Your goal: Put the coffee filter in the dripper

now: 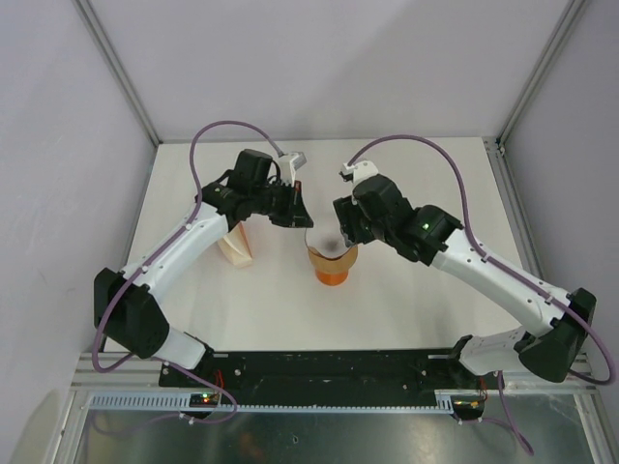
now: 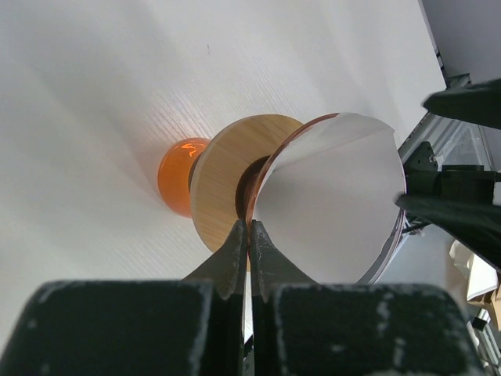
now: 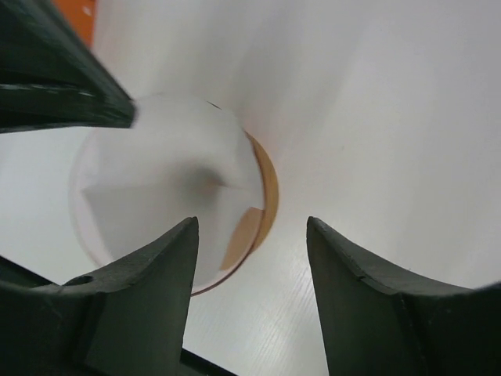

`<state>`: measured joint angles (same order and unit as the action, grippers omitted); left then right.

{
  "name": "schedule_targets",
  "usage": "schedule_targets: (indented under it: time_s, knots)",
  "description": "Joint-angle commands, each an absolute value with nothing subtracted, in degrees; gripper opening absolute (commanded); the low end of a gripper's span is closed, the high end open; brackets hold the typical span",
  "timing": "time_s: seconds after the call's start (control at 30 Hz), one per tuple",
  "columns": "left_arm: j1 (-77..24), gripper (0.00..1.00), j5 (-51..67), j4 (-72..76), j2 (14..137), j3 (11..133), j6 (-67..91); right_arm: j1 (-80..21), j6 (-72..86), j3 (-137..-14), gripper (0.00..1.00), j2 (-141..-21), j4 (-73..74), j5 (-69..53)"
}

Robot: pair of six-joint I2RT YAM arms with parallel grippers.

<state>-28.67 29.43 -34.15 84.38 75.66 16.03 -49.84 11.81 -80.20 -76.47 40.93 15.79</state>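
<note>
Though blurred, coffee filter (image 3: 156, 180) in dripper (image 2: 254, 184)

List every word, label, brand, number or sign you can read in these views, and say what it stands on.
No readable text, in any of the three views.
The white paper cone coffee filter, the translucent pinkish-orange plastic dripper, the round wooden collar and the cream wedge-shaped stack of folded filters are all blank.
The green light on the right arm is a lamp, not a sign.

The coffee filter (image 3: 156, 176) is rendered blurred in the right wrist view, its upper-left edge masked by the left gripper (image 2: 249, 229); overhead, the dripper (image 1: 330, 254) is partly covered.
</note>
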Motion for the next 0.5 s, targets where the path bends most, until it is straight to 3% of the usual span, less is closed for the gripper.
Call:
schedule_targets:
  time_s: [0.0, 0.23, 0.47]
  knots:
    - [-29.5, 0.0, 28.9, -35.0, 84.4, 78.2, 14.9, -48.2, 15.3, -77.2, 0.61, -77.1, 40.4, 16.1]
    - [-29.7, 0.0, 28.9, -35.1, 84.5, 77.8, 15.0, -45.6, 15.2, -74.7, 0.47, -77.8, 37.3, 11.9]
    - [-29.7, 0.0, 28.8, -35.0, 84.7, 77.2, 14.9, -44.6, 15.4, -73.4, 0.15, -78.5, 37.1, 10.8]
